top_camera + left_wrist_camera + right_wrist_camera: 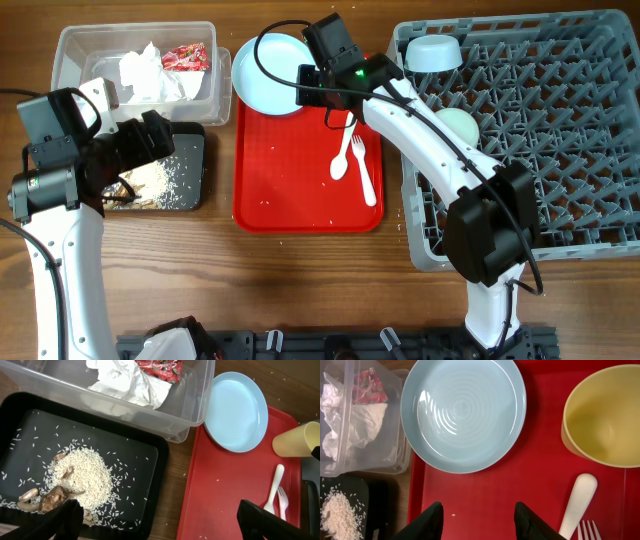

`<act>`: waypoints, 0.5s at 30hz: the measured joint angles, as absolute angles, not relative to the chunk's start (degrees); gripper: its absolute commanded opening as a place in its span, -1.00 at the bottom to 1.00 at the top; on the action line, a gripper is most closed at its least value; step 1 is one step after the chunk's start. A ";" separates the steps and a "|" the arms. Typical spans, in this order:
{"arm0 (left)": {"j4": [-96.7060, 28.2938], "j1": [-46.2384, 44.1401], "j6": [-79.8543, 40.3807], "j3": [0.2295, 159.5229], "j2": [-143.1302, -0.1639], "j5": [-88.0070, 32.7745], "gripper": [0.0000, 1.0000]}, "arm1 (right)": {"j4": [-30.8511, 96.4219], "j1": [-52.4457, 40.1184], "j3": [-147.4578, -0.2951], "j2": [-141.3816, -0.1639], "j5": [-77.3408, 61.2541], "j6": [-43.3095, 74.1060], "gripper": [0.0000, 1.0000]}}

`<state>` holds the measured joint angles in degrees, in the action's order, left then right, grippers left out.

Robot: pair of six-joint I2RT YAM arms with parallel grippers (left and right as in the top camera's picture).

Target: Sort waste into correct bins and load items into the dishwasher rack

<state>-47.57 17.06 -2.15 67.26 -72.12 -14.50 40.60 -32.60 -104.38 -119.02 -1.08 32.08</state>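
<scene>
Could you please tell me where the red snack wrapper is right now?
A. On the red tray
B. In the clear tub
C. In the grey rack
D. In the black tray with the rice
B: the wrapper lies inside the tub, right beside the napkin.

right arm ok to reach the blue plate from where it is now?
Probably yes. The right end effector is open above the red tray, with the plate just ahead, empty and uncovered. The yellow cup stands to one side, off the path. The flat rim may be fiddly to grip.
</scene>
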 measured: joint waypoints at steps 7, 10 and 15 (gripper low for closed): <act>-47.57 17.06 -2.15 67.26 -72.12 -14.50 1.00 | 47.64 -32.36 -104.38 -118.83 -1.93 26.83 0.25; -47.57 17.06 -2.15 67.26 -72.12 -14.50 1.00 | 50.59 -29.52 -103.79 -113.21 -2.96 23.49 0.33; -44.91 17.06 -4.45 67.26 -72.12 -18.90 1.00 | 54.68 -10.09 -104.53 -87.83 -2.68 20.16 0.36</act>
